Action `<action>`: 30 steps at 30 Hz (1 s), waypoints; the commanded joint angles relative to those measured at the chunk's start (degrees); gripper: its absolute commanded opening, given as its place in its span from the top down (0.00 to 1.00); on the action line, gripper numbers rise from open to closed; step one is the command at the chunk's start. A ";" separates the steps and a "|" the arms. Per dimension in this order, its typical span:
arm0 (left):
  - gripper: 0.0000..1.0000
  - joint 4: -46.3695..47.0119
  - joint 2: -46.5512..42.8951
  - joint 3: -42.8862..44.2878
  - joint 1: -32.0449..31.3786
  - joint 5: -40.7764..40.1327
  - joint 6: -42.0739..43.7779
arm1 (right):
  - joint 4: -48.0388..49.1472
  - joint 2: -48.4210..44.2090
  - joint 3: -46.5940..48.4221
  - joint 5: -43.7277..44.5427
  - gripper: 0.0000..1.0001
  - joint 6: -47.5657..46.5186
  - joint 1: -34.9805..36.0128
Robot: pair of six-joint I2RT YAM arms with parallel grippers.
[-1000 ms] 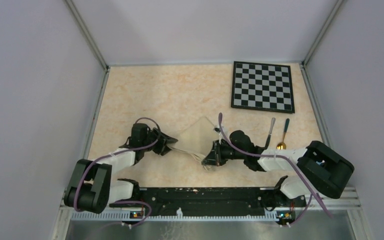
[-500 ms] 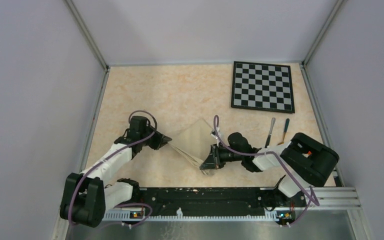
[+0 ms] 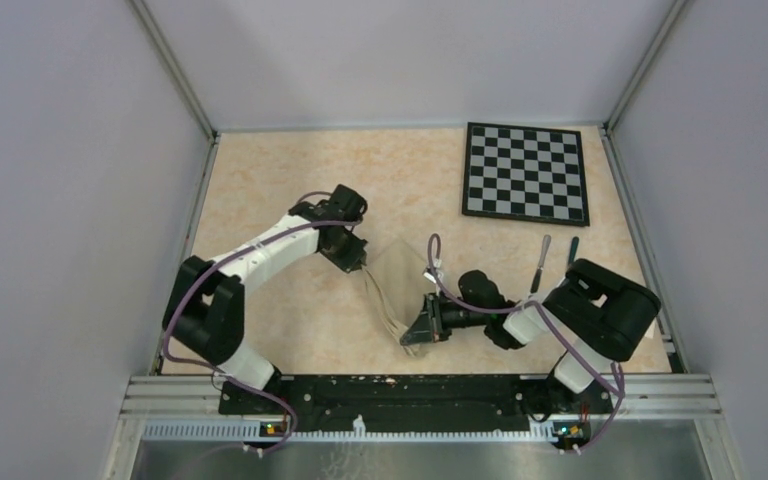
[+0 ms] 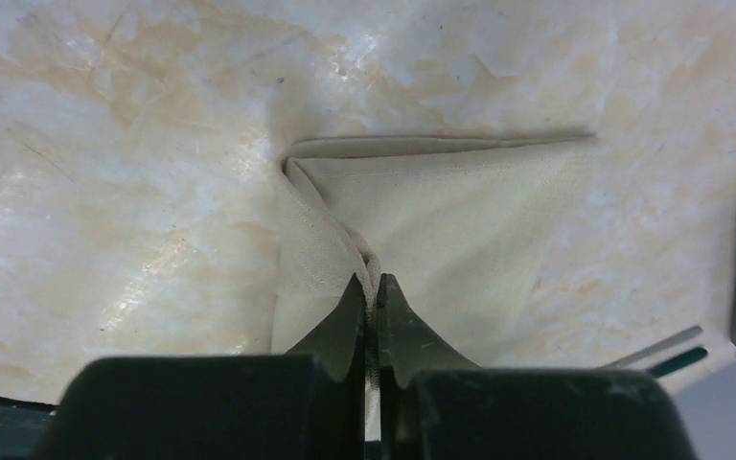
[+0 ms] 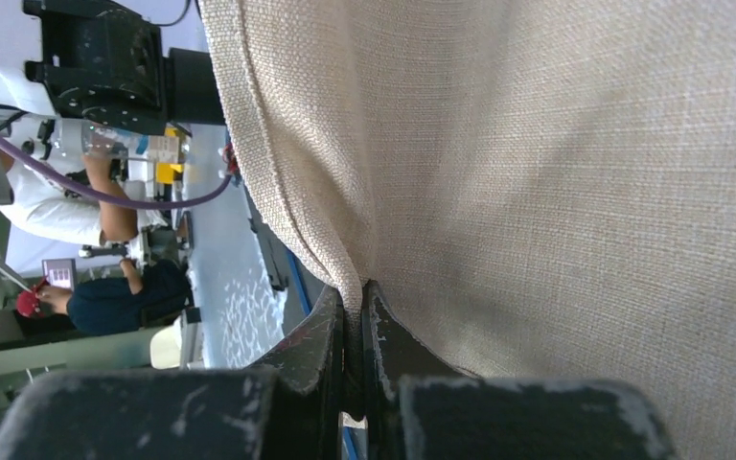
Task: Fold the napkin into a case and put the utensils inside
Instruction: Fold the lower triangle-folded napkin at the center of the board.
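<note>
The napkin [image 3: 400,285] sits at mid-counter between the two arms, with part of it resting on the counter [image 3: 290,190] and two corners raised. At its nearest corner, the right hand [image 3: 422,328] is fully closed on the cloth. In the right wrist view, the hand [image 5: 353,297] has its two fingers pressed together on a fold, and the woven cloth [image 5: 556,192] hangs across most of the frame. Along the napkin's left edge, several layers show as thin parallel lines running from that corner to the farther left corner. There the left hand [image 3: 360,258] is likewise closed tight on the cloth. In the left wrist view, that hand [image 4: 372,287] pinches a gathered ridge of the napkin [image 4: 441,211], and beyond the ridge the cloth spreads flat on the counter with a doubled edge along its far side. It cannot be told how many layers each hand holds. The knife [image 3: 540,262] and the spoon [image 3: 571,248] lie side by side on the bare counter to the right of the napkin, outside the cloth and clear of it. The right arm covers the lower part of both. The checkered board [image 3: 525,173] lies flat in the far right corner, well apart from the napkin.
</note>
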 commanded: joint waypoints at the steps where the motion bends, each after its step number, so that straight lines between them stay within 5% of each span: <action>1: 1.00 -7.28 6.01 6.76 -2.34 -7.66 -6.16 | -4.78 -3.81 -1.78 -0.83 1.00 -2.93 -0.94; 9: 1.00 -7.40 14.47 11.96 -5.01 -7.45 -5.70 | -24.53 -12.94 1.59 5.46 0.95 -14.27 -2.60; 15: 1.00 -7.18 16.56 11.79 -5.50 -6.15 -4.03 | -32.85 -21.57 4.02 12.37 0.46 -23.25 -2.48; 18: 1.00 -7.22 16.41 11.44 -5.69 -6.03 -3.82 | -33.32 -24.28 4.64 17.51 0.31 -27.62 -1.45; 30: 1.00 -7.34 16.26 10.90 -5.90 -5.02 -3.19 | -40.85 -14.42 17.12 38.74 0.21 -29.87 9.98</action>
